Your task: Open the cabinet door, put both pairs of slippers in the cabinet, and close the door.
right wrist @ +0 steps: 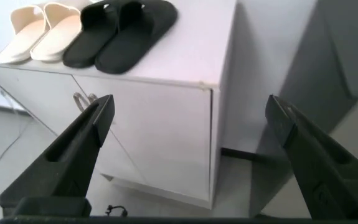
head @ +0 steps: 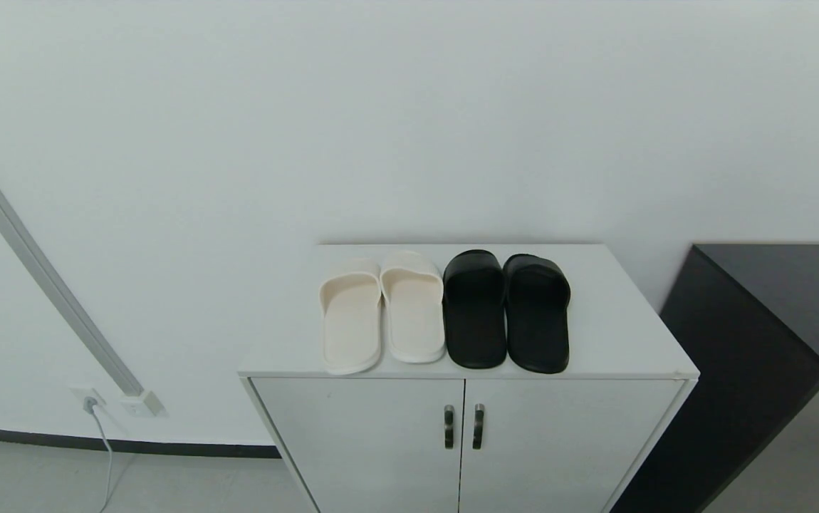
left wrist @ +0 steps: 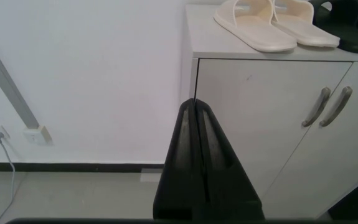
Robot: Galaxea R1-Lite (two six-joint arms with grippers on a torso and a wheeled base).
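Where slippers (head: pixel 466 313) lie front-to-back, toes seemingly face wall (head: pixel 409 142).

- The cabinet (head: pixel 616 320) is cut off just below its handles by the head view's lower edge, and its shut doors (head: pixel 360 442) hide the inside.
- On the cabinet's top, the black slippers (left wrist: pixel 356 28) are partly cut off in the left wrist view.
- Right of the cabinet, the dark furniture (head: pixel 773 320) runs past the edge.
- Left of the cabinet, a cable (head: pixel 107 456) leaves the lower edge.
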